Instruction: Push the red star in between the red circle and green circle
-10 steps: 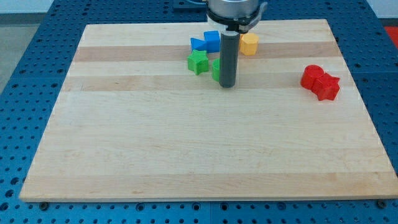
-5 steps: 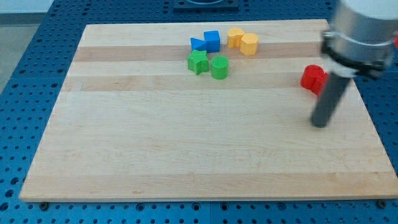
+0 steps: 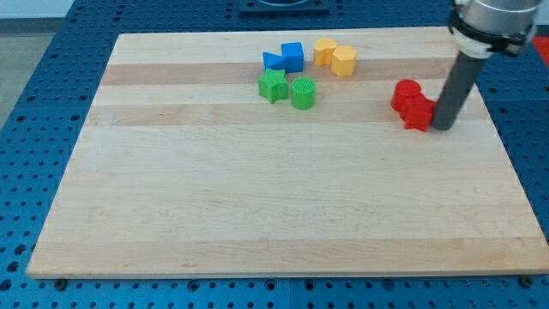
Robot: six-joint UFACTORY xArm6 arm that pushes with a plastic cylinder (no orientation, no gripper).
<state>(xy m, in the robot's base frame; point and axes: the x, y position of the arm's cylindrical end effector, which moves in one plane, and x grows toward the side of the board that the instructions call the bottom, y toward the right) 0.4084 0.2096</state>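
Note:
The red star [image 3: 419, 113] lies at the view's right on the wooden board [image 3: 257, 197], touching the red circle [image 3: 406, 93], which sits just up and left of it. My tip [image 3: 443, 127] is right against the star's right side. The green circle [image 3: 303, 93] is near the top centre, well to the left of the red pair, with a green star [image 3: 274, 86] beside it on its left.
A blue triangle [image 3: 273, 61] and a blue cube [image 3: 292, 57] sit above the green blocks. Two yellow blocks [image 3: 324, 51] [image 3: 344, 61] lie to their right near the board's top edge.
My tip swung from beside the green circle to the right side of the board, then came in against the red star. The red star and red circle have slid to the left.

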